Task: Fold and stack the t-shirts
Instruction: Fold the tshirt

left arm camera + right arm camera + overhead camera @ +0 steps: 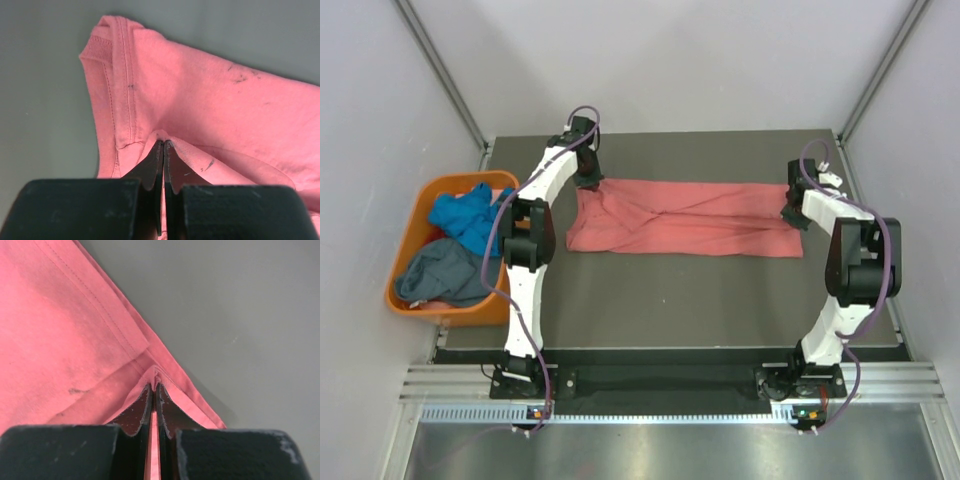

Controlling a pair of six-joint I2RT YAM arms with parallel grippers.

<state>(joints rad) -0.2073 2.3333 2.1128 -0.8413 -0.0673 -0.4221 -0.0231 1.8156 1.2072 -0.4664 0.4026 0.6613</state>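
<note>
starting at the near edge of the table (pixel 700 300), that's where both arm bases are bolted. just off the table's left edge sits the orange tub (pixel 402 262). the slate grey-blue shirt (pixel 445 272) is bunched in its nearer end and the bright blue shirt (pixel 465 215) is wadded up behind it. neither one looks started.

further in, across the table's far half, the salmon-pink shirt (pixel 690 220) lies flat as a long narrow strip running left to right, with rumpled diagonal creases through the middle. the right wrist view shows a hemmed layer lying over another layer, so my guess is one lengthwise fold is in.

the right gripper (pixel 154 382) is at the strip's end by the table's right edge, jaws squeezed together on a small ridge of pink cloth by the hem corner. the left gripper (pixel 164 145) is a bit farther back, toward the table's far left corner, pinched tight on a pleat of the same shirt near a stitched seam and ribbed edge.

so progress-wise it's early imo. one of the shirts is partly folded and held at both ends, it needs at least a crosswise fold, there's no stack yet, and the rest haven't come out.
</note>
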